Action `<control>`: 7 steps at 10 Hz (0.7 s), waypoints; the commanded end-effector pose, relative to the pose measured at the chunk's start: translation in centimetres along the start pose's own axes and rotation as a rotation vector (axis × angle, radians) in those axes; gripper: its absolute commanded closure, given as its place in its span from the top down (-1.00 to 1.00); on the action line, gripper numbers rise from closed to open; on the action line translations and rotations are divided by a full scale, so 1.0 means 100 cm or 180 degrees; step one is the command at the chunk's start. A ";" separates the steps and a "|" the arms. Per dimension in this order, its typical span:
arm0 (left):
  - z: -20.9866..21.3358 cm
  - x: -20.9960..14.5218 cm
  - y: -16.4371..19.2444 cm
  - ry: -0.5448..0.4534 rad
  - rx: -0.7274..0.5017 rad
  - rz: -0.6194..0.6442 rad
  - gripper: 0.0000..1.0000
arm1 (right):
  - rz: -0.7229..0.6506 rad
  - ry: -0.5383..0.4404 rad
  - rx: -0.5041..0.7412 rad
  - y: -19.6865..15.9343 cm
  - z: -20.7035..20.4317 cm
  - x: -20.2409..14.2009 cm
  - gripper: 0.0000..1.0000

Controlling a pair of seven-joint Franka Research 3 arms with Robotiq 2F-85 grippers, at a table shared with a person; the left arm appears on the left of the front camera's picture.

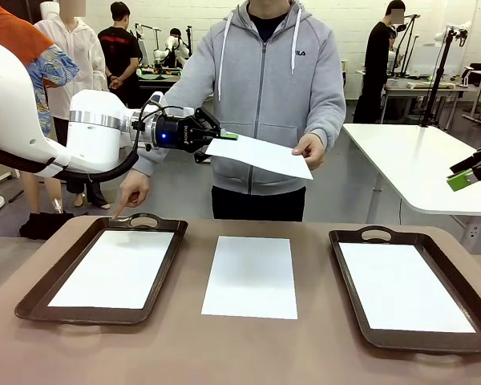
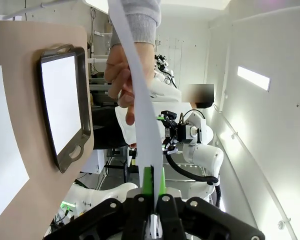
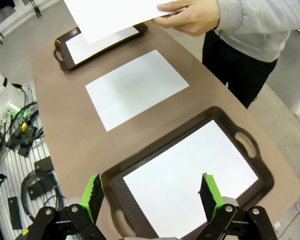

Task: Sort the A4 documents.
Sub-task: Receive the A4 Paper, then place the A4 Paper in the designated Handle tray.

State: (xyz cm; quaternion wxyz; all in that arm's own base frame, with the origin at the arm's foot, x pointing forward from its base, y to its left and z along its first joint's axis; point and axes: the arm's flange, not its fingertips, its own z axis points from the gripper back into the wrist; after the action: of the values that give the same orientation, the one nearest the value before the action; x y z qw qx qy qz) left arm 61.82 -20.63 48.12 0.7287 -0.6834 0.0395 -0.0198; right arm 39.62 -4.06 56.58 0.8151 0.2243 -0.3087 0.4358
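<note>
Brown table (image 1: 184,353), rounded corners. Two dark brown handled trays on it, left tray (image 1: 80,315) and right tray (image 1: 350,285), well apart, long sides running away from the camera, handles at the far ends. Person in grey zip hoodie (image 1: 264,88) and dark trousers stands at the far edge, centre. White table (image 1: 417,168) behind, to the right. Bystander in black (image 1: 120,48) near the benches at the back wall. Black cables (image 3: 25,132) lie on the ribbed metal surface beside the table.

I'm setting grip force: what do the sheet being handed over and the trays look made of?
Sheet: thin white paper, matte; seen edge-on in the left wrist view it is very thin and slightly curved. Trays: dark brown with a slight sheen, probably moulded plastic, judging by the rounded rims and cut-out handles; lacquered wood can't be ruled out.
</note>
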 end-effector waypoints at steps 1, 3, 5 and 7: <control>0.000 0.001 0.000 -0.0031 0.0011 0.0030 -1.00 | -0.0009 -0.0011 0.0012 0.000 0.000 -0.001 1.00; 0.000 0.001 0.000 -0.0031 0.0011 0.0030 -1.00 | -0.0009 -0.0011 0.0012 0.000 0.000 -0.001 1.00; 0.000 0.001 0.000 -0.0031 0.0011 0.0030 -1.00 | -0.0009 -0.0011 0.0012 0.000 0.000 -0.001 1.00; 0.000 0.001 0.000 -0.0031 0.0011 0.0030 -1.00 | -0.0009 -0.0011 0.0012 0.000 0.000 -0.001 1.00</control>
State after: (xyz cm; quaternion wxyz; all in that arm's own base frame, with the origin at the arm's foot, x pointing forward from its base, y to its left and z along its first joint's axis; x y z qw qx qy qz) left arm 61.82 -20.63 48.12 0.7288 -0.6833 0.0395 -0.0198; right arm 39.62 -4.06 56.58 0.8151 0.2243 -0.3087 0.4358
